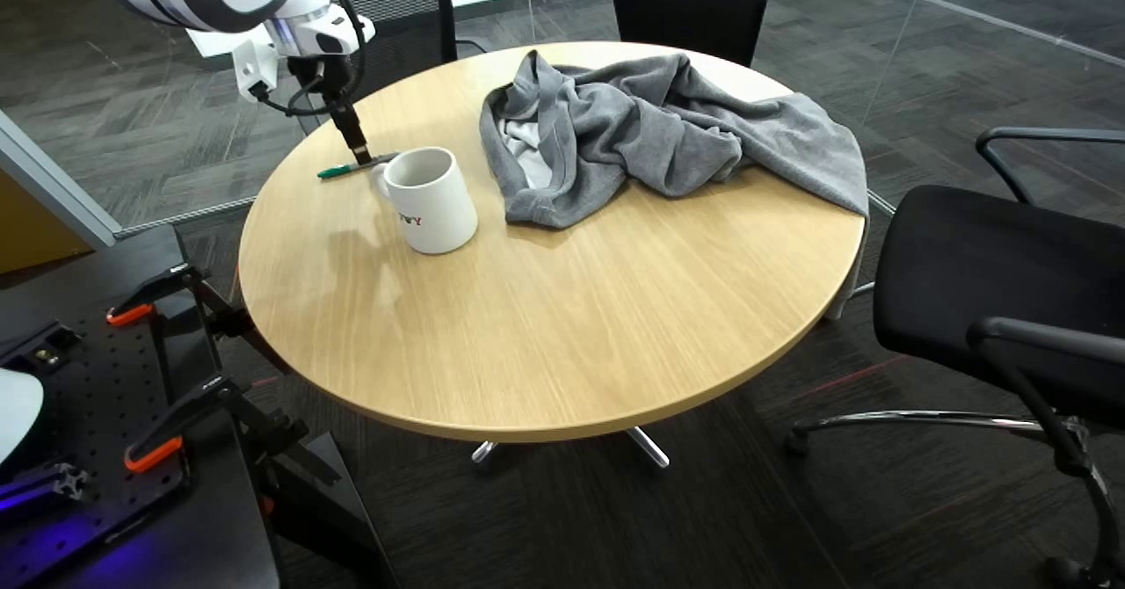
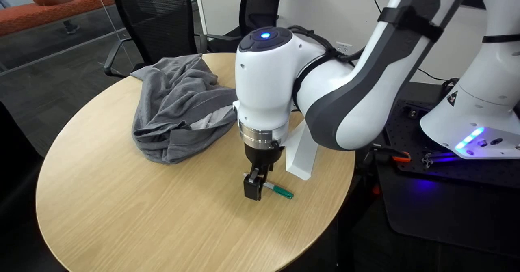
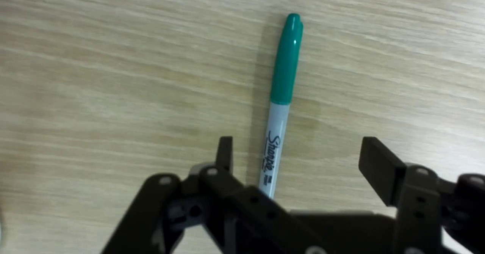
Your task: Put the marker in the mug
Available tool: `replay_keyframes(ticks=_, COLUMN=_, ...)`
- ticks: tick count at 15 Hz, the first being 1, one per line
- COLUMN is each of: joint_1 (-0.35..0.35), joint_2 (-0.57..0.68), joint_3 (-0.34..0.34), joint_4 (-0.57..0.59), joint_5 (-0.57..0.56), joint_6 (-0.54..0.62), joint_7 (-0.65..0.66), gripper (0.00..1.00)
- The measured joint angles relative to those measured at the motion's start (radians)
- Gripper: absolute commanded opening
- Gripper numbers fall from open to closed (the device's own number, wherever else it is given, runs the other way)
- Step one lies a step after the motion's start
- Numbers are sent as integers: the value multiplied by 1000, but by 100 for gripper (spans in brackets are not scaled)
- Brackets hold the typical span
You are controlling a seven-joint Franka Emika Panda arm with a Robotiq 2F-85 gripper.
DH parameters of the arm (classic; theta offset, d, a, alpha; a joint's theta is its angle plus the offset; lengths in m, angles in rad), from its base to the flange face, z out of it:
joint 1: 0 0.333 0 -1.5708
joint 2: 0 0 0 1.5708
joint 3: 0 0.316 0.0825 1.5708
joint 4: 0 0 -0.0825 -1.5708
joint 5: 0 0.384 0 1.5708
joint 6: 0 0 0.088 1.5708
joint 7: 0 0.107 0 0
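Step in hand: alignment for the grasp. I judge the approach nearly complete and the pick not yet made.

State of fingers: my fingers (image 3: 379, 170) are spread apart and carry nothing. In the wrist view they rise from the lower edge of the frame, with the marker (image 3: 280, 106) in the gap between them, nearer the finger at left of the frame. No contact with the marker shows. I cannot tell whether the fingertips meet the tabletop (image 1: 562, 334).

Location of marker: flat on the tabletop, green cap toward the top of the wrist view, far end of the barrel hidden by my fingers. In an exterior view it lies in the upper left of the frame, just beside the mug (image 1: 435, 207) on the handle side. The mug stands upright, mouth up.

Next move, as I judge it:
1. Shift sideways to centre the marker.
2. Confirm depth, then close on the barrel below the cap.
3. Lift straight up before any travel; a low sweep toward the handle could knock the mug.
4. Tilt the marker end-down, since it lies level.
5. Release only with the lower end inside the mug's mouth.
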Motion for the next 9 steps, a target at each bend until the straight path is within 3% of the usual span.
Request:
replay_keyframes(ticks=1, joint_1=0, joint_2=5, joint_3=0, joint_4=2, joint_5=3, joint_6=0, joint_7=0, gripper=78)
replay_keyframes(ticks=3, joint_1=-1, joint_2=13, joint_3=0, joint_4=5, joint_5=8, joint_6=0, joint_7=0, gripper=53)
replay_keyframes(ticks=4, joint_1=-2, joint_2=17, joint_3=0, joint_4=6, joint_5=12, joint_6=0, joint_7=0, gripper=52)
replay_keyframes(ticks=9, joint_1=-2, joint_2=34, joint_3=0, joint_4=15, joint_5=25, joint_6=-1, joint_7=0, gripper=12)
